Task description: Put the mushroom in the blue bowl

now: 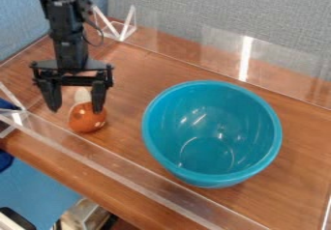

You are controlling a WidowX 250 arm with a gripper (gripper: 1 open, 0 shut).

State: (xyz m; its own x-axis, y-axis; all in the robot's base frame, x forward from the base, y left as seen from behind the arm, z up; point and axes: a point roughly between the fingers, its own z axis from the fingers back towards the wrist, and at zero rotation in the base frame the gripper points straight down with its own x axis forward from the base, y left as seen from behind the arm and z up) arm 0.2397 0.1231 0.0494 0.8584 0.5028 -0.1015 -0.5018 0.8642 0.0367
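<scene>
Claw [75,102] first: its two dark fingers stand wide apart, pointing down, one on each side of the mushroom's short pale stem as the camera sees it. Whether either finger touches the mushroom cannot be told from this view. The black arm [65,31] rises above the claw and leaves at the top of the view, toward eleven o'clock.

Just below the claw, slightly toward five o'clock from it, the mushroom [87,118] lies on the wooden table [142,68]. Its rounded, glossy orange-brown cap faces six o'clock and the cream-white stem points to twelve, partly covered by the claw's right-hand finger in the view. The mushroom is outside the bowl, well apart from its wall.

Toward three o'clock from the mushroom stands the blue bowl [211,133], upright, large and deep, its smooth inside catching a few bright reflections. Nothing lies in it.

Farther out, a white angular frame [116,23] stands near the table's far edge, toward one o'clock from the claw. A clear strip runs across the near side of the table, from nine o'clock down toward five. Behind everything, at twelve o'clock, is a grey textured panel [220,21].
</scene>
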